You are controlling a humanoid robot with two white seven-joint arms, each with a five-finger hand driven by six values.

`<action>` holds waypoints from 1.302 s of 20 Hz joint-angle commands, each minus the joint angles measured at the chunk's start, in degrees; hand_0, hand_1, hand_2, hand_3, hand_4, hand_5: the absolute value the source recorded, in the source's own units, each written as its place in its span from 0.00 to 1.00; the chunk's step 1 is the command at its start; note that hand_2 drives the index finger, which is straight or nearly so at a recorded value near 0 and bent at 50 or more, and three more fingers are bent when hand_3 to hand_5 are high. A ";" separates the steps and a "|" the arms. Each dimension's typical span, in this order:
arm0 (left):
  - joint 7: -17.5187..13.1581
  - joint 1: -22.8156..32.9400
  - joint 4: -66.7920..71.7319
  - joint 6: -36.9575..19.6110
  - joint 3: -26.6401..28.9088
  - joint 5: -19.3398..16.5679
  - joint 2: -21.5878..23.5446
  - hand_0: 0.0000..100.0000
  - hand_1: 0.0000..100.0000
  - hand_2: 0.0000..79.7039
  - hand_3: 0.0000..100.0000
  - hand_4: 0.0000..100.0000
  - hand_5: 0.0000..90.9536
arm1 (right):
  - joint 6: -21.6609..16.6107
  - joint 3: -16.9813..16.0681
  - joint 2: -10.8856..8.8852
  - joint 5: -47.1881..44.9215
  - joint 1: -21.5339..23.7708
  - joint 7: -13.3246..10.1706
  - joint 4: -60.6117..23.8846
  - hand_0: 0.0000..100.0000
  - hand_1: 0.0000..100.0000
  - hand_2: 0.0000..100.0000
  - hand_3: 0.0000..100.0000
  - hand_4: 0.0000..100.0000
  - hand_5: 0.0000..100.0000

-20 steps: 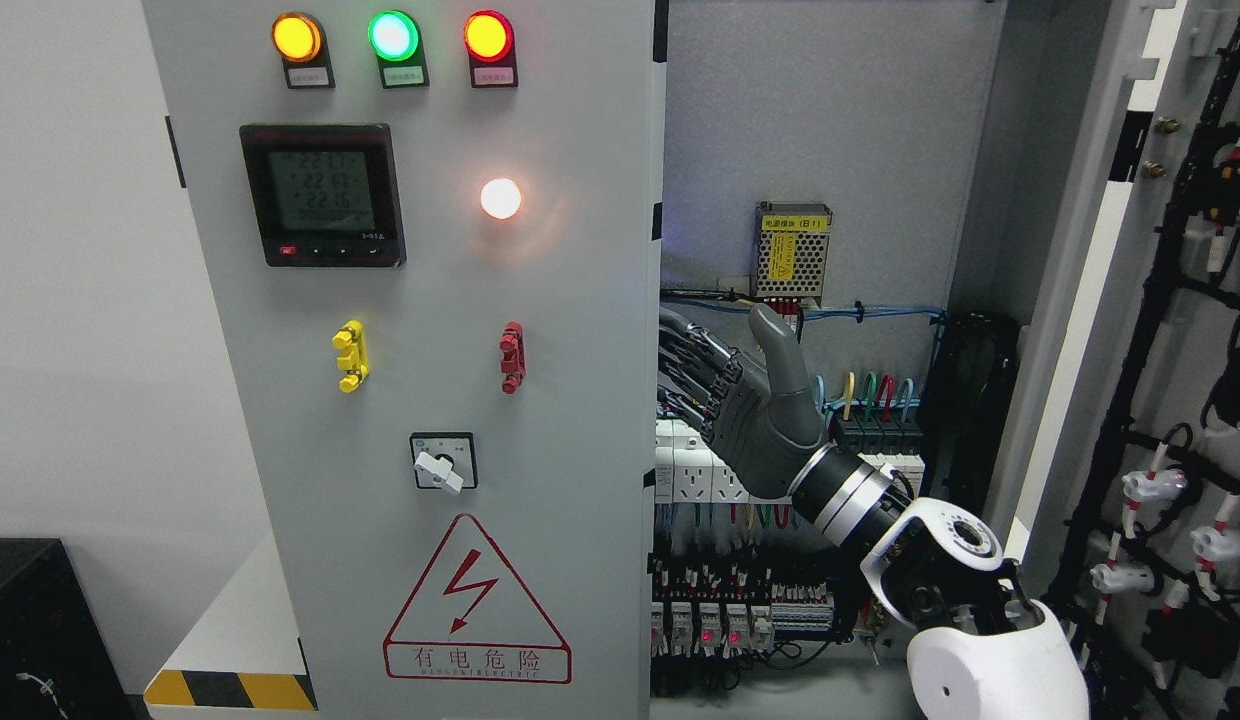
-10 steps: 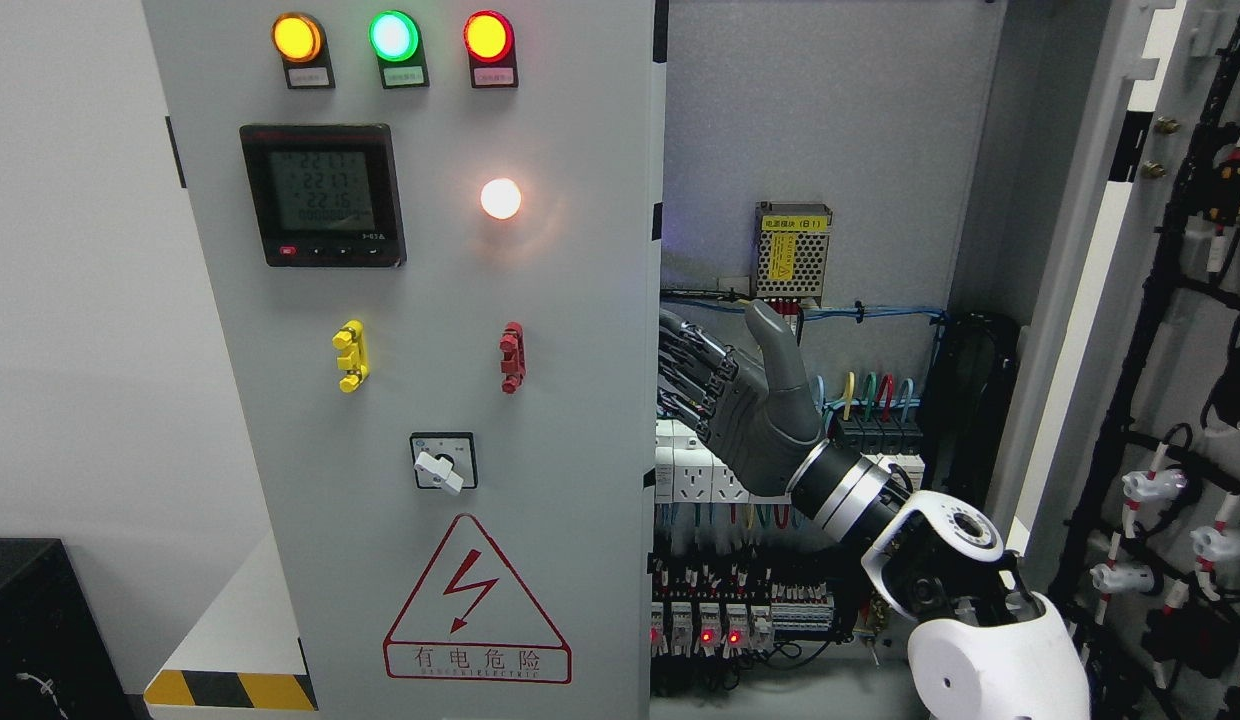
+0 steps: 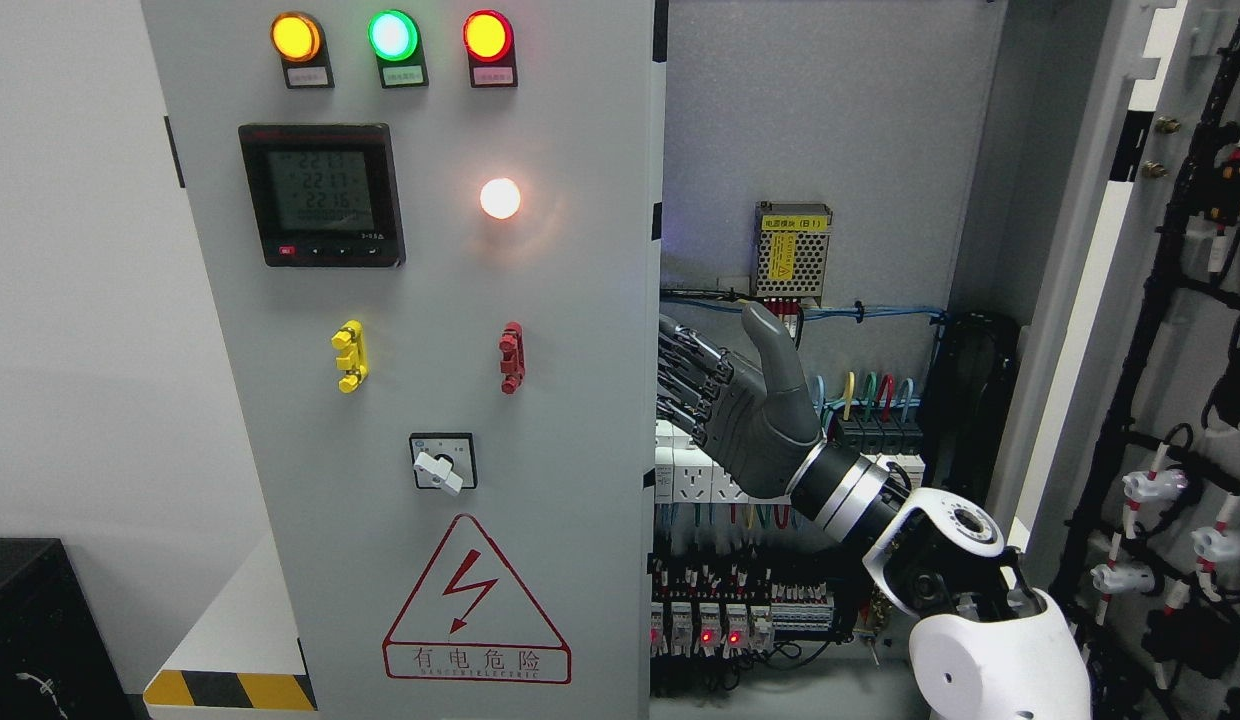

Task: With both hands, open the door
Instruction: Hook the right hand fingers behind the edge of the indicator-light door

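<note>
Right hand (image 3: 750,415) comes in from the lower right, reaching into the open cabinet bay. Its fingers (image 3: 685,375) stretch leftward and disappear behind the right edge of the left door (image 3: 430,400); fingertips hidden, so cannot tell whether they are curled on the edge or just lying against it. Thumb (image 3: 775,350) sticks up, free of the door, touching nothing. Left door stands directly left of the fingers, its panel facing the camera, its edge meeting the finger knuckles. On that panel, well left of the fingers: red handle (image 3: 512,357), yellow handle (image 3: 349,356), rotary switch (image 3: 440,463) lower down, digital meter (image 3: 322,195) higher up, lit white lamp (image 3: 500,198) above the red handle, three indicator lamps (image 3: 391,36) at the top, warning triangle (image 3: 476,600) at the bottom. Above the thumb: power supply (image 3: 793,250) with yellow label. Below the palm: white terminal blocks (image 3: 695,480) and breakers (image 3: 705,625) with red LEDs. Right door (image 3: 1180,400) swung open far right of the hand, wiring on its inside. Left hand not visible.
</note>
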 commanded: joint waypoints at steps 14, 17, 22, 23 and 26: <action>0.01 0.02 0.00 0.00 1.67 1.50 0.05 0.00 0.00 0.00 0.00 0.00 0.00 | 0.04 -0.38 -0.42 -0.05 -0.05 2.85 -0.03 0.00 0.00 0.00 0.00 0.00 0.00; 0.01 -0.07 0.00 0.00 1.67 1.41 -0.03 0.00 0.00 0.00 0.00 0.00 0.00 | 0.04 -0.38 -0.42 -0.05 -0.14 2.94 -0.12 0.00 0.00 0.00 0.00 0.00 0.00; 0.01 -0.07 0.00 0.00 1.67 1.49 -0.03 0.00 0.00 0.00 0.00 0.00 0.00 | 0.04 -0.38 -0.34 -0.05 -0.40 2.85 0.32 0.00 0.00 0.00 0.00 0.00 0.00; 0.01 0.02 0.00 0.00 1.67 1.41 -0.03 0.00 0.00 0.00 0.00 0.00 0.00 | 0.04 -0.38 -0.34 0.03 -0.66 2.85 0.32 0.00 0.00 0.00 0.00 0.00 0.00; 0.01 0.02 0.00 0.00 1.67 1.41 0.05 0.00 0.00 0.00 0.00 0.00 0.00 | 0.04 -0.30 -0.34 0.04 -1.01 2.85 0.41 0.00 0.00 0.00 0.00 0.00 0.00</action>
